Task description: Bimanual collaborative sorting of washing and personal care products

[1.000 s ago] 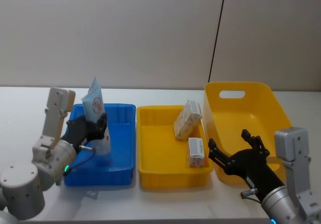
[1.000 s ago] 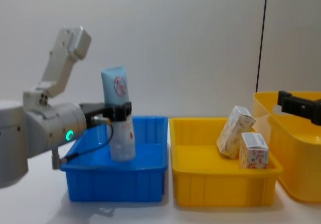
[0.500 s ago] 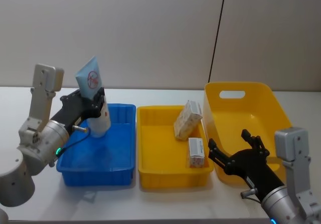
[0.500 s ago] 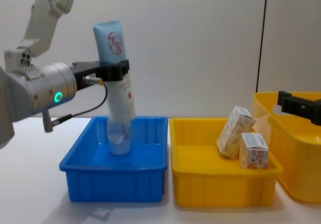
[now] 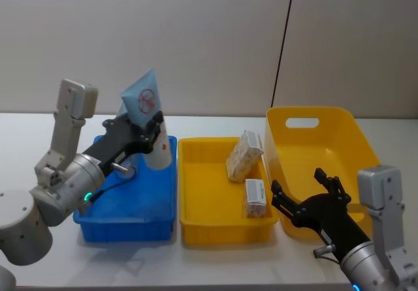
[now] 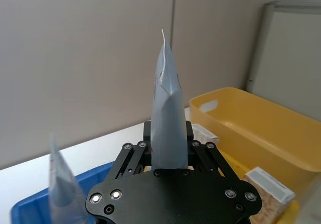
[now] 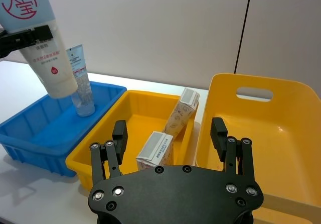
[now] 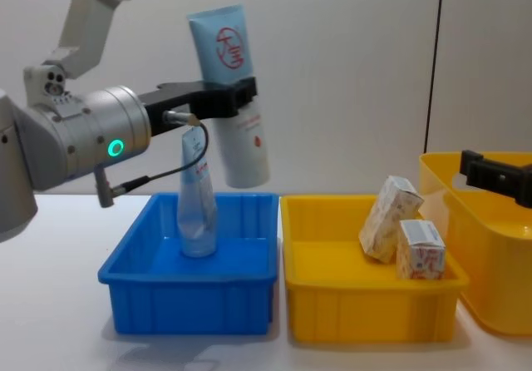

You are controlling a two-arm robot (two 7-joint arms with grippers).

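Observation:
My left gripper (image 5: 152, 126) is shut on a pale blue and white squeeze tube with a red logo (image 5: 145, 99). It holds the tube tilted in the air over the right side of the blue bin (image 5: 124, 223). From the chest this held tube (image 8: 247, 150) hangs clear of the bin, with the left gripper (image 8: 236, 95) clamped round its middle. A translucent tube (image 8: 197, 213) stands inside the bin. Two white cartons (image 5: 244, 154) (image 5: 255, 198) lie in the yellow tray (image 5: 196, 231). My right gripper (image 5: 299, 193) is open, low at the front of the large yellow bin (image 5: 356, 137).
The blue bin, the yellow tray and the large yellow bin stand side by side from left to right on the white table. A pale wall is close behind them. The large yellow bin's inside (image 7: 261, 133) holds nothing.
The left gripper has carried the red-logo tube up and to the right, from the blue bin's middle to above its right side. The translucent tube behind it now shows. The right arm has not moved.

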